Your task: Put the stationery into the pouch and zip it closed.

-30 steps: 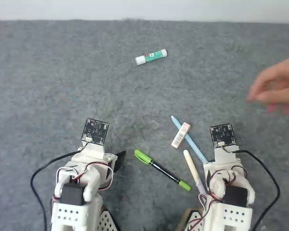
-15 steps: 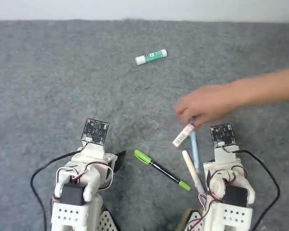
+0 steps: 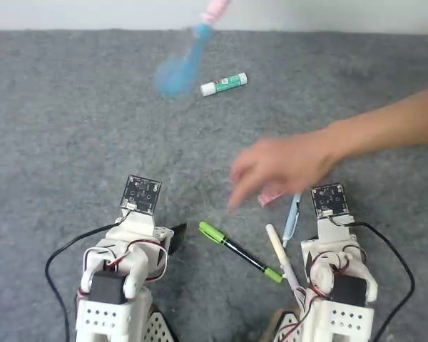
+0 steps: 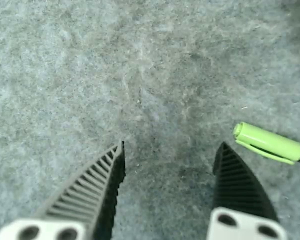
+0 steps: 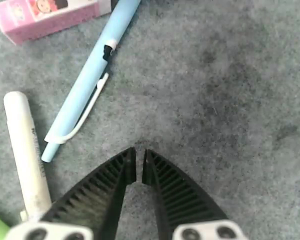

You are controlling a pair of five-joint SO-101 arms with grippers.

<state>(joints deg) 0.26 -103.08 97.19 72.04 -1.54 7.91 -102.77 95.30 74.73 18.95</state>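
Observation:
On the grey carpet lie a green-capped black pen (image 3: pixel 239 251), a white pen (image 3: pixel 280 258), a light blue pen (image 3: pixel 292 216) and a pink eraser box (image 3: pixel 270 197), which is partly under a person's hand (image 3: pixel 282 167). A green-and-white glue stick (image 3: pixel 223 84) lies far back. My left gripper (image 4: pixel 171 155) is open over bare carpet, with the green pen cap (image 4: pixel 267 144) just beyond one finger. My right gripper (image 5: pixel 139 161) is shut and holds nothing. It sits beside the blue pen (image 5: pixel 90 82), the white pen (image 5: pixel 25 155) and the eraser box (image 5: pixel 50 17).
A blurred blue shape with a pink end (image 3: pixel 182 64) is at the back near the glue stick; I cannot tell what it is. The person's forearm (image 3: pixel 392 128) crosses the right side above the right arm. Bare carpet stretches to the left and the middle back.
The hand came in from the right, reached the eraser and blue pen, and shifted them; the blue pen now lies at a different angle. The blurred blue shape has appeared at the back. Both arms kept still.

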